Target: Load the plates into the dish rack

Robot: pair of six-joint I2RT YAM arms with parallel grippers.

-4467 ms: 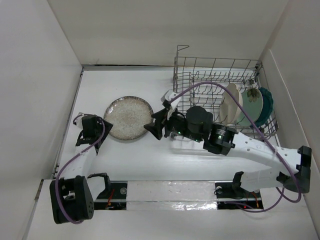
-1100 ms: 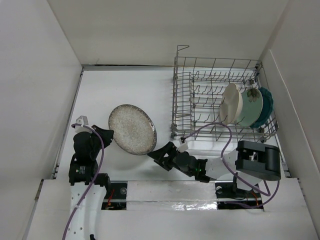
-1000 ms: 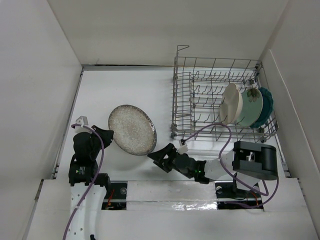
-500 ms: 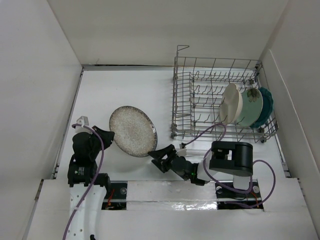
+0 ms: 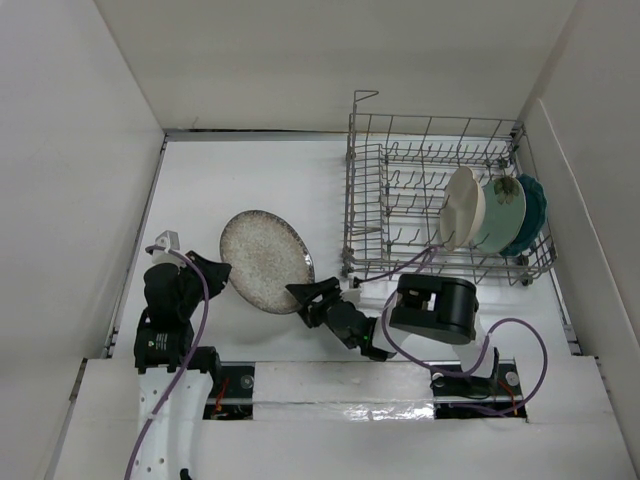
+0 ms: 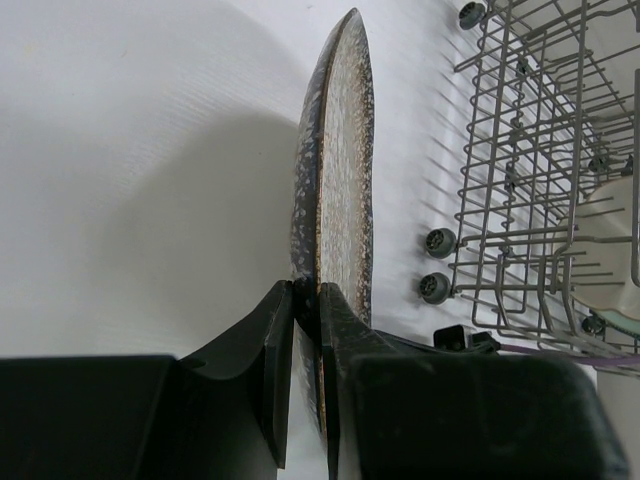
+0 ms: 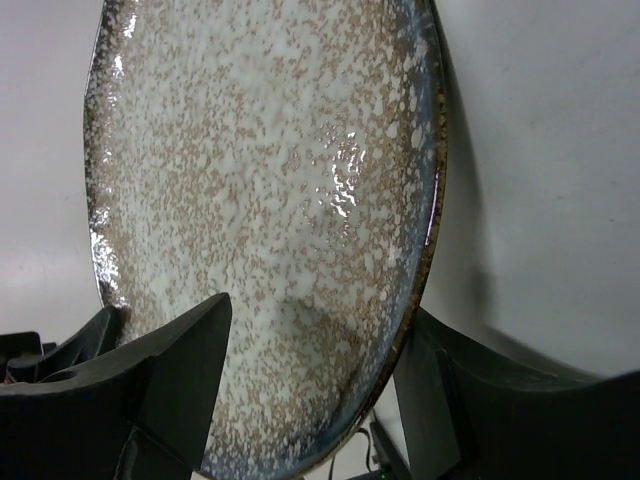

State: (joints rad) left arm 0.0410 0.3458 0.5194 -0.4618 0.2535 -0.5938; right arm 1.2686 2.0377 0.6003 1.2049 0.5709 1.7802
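Left claw (image 6: pixel 307 300) pinches the plate (image 5: pixel 265 260) by its rim, holding it tilted over the worktop (image 5: pixel 250 170), left of the rack (image 5: pixel 400 190). Right claw (image 5: pixel 312 298) gapes astride the opposite rim, gripping nothing. Risk: left release before right closure drops the plate; thin-rim grip may slip

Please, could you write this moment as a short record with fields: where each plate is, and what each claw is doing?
speckled plate: outside the rack, tilted up on edge, to the left of the dish rack
left claw: shut on the speckled plate's rim
right claw: open, straddling the rim on the side opposite the left claw; contact cannot be told
in the rack: cream plate, mint plate, teal plate, upright at the right end
not yet loaded: speckled plate
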